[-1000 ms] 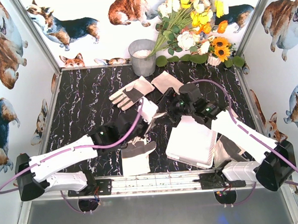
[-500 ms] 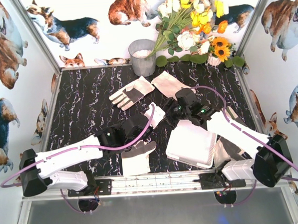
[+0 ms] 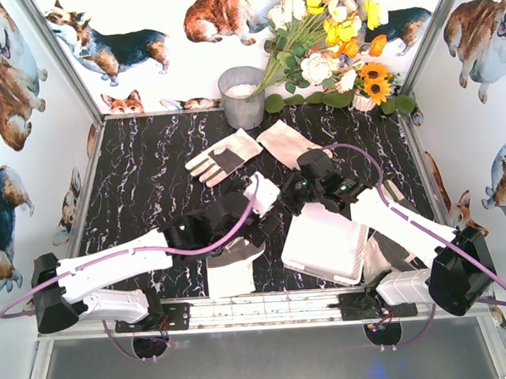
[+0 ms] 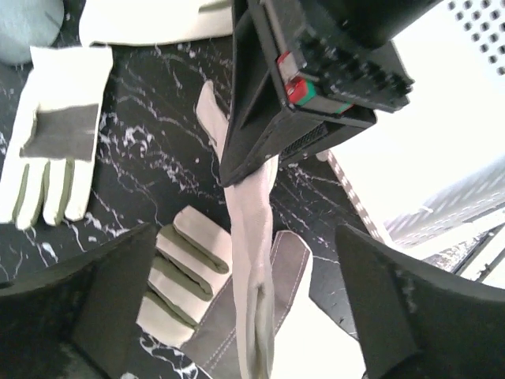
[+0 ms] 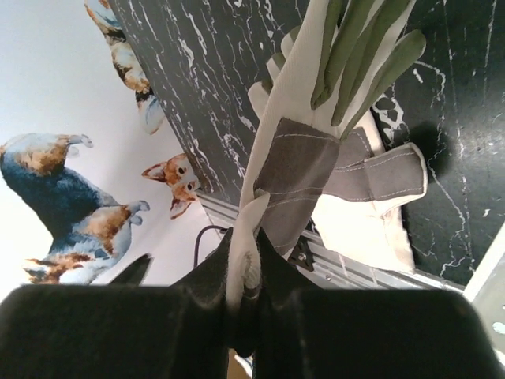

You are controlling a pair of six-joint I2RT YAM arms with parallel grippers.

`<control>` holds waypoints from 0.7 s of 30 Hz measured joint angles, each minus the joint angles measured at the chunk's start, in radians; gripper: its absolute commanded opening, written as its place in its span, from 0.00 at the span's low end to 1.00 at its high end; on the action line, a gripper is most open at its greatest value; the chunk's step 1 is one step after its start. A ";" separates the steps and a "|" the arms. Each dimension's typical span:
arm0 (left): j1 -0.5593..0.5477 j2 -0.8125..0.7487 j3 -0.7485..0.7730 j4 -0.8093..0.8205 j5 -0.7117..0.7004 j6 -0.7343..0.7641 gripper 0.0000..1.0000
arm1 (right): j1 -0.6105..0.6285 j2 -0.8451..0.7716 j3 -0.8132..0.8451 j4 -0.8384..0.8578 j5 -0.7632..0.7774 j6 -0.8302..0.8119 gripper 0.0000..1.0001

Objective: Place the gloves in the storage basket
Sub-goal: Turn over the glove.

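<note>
Over the table, right tool pinches a glove, probably aloft.

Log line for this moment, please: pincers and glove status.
left pincer: open | right pincer: shut on glove | glove: hanging above table, beside storage basket, not in it

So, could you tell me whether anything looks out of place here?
One glove dangles bunched from the shut right tool, over another glove on the table, not the storage basket.
</note>
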 measured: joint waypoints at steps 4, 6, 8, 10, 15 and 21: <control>0.000 -0.057 -0.003 0.031 0.051 -0.056 1.00 | 0.000 -0.005 0.000 -0.007 0.029 -0.038 0.00; 0.000 -0.093 -0.003 0.053 0.083 -0.103 1.00 | 0.000 -0.014 0.000 -0.014 0.043 -0.076 0.00; 0.005 -0.122 -0.003 0.070 0.104 -0.163 1.00 | -0.004 -0.027 0.000 -0.018 0.055 -0.123 0.00; 0.018 -0.142 -0.004 0.081 0.124 -0.232 1.00 | -0.014 -0.040 0.000 -0.017 0.052 -0.188 0.00; 0.109 -0.157 -0.023 0.099 0.197 -0.401 1.00 | -0.083 -0.092 -0.035 0.037 -0.053 -0.373 0.00; 0.254 -0.182 -0.152 0.175 0.259 -0.579 1.00 | -0.146 -0.201 -0.027 0.007 -0.174 -0.649 0.00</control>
